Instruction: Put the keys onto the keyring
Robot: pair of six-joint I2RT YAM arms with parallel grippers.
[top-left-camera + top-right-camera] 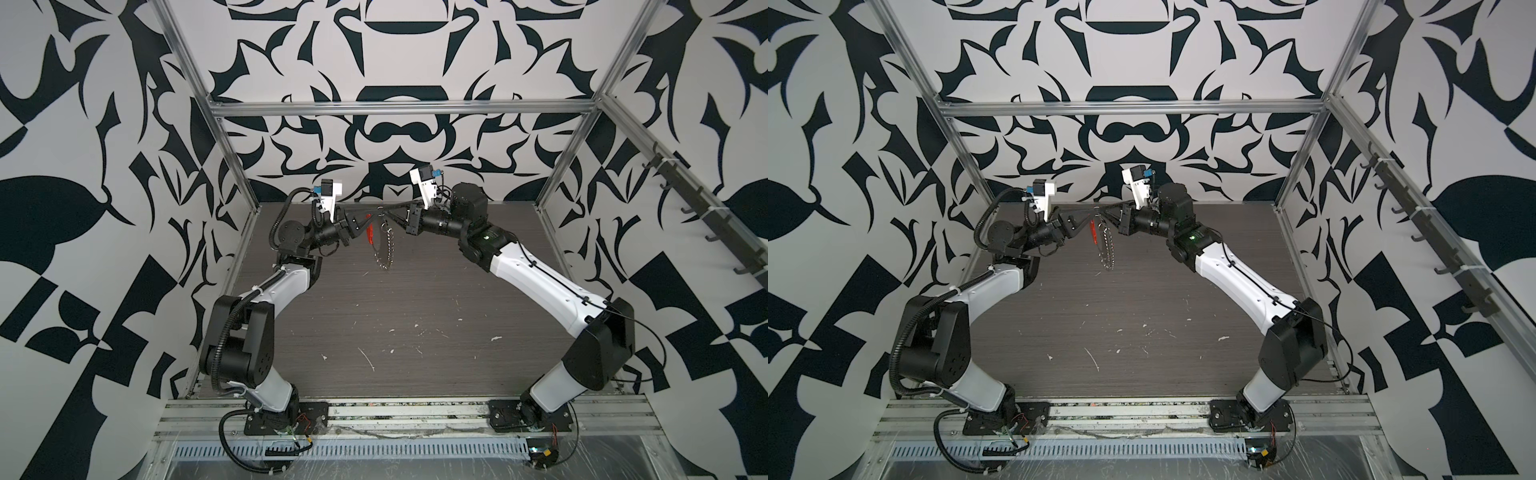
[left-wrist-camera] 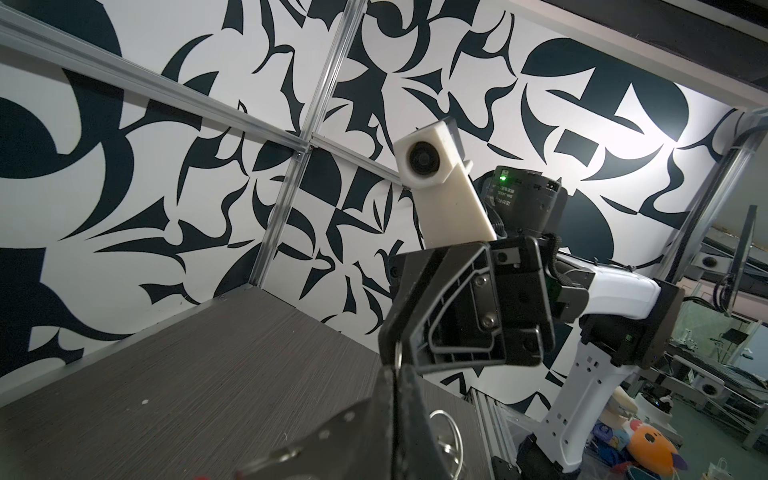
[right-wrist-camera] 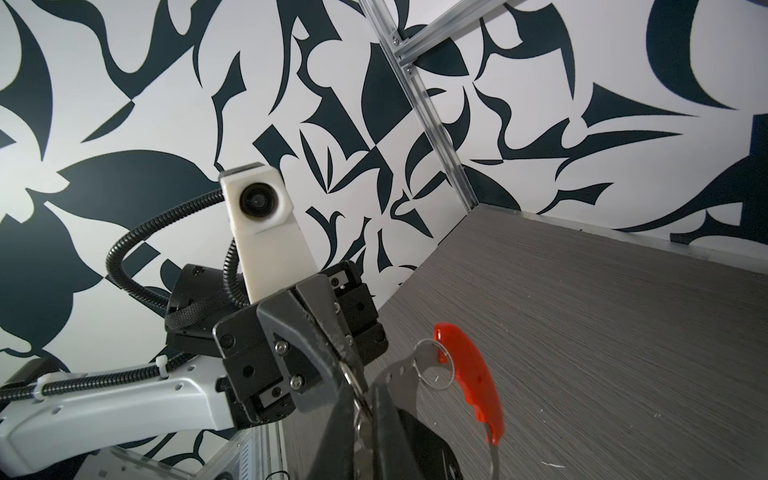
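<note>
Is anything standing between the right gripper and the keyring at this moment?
Nothing visible does. The right gripper, shut, faces the left gripper across a small gap above the table, and the keyring hangs close beside them. The chain and the orange-red piece hang lower, out of the way.

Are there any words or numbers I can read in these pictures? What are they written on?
Nothing here can be read for sure.
White print on the black motor housing, beside the green light: too blurred to read.
Tiny white marks on the black arm joint: too small to read.
The walls: only black-and-white shapes, no letters.
The orange-red plastic piece: no print shows.
</note>
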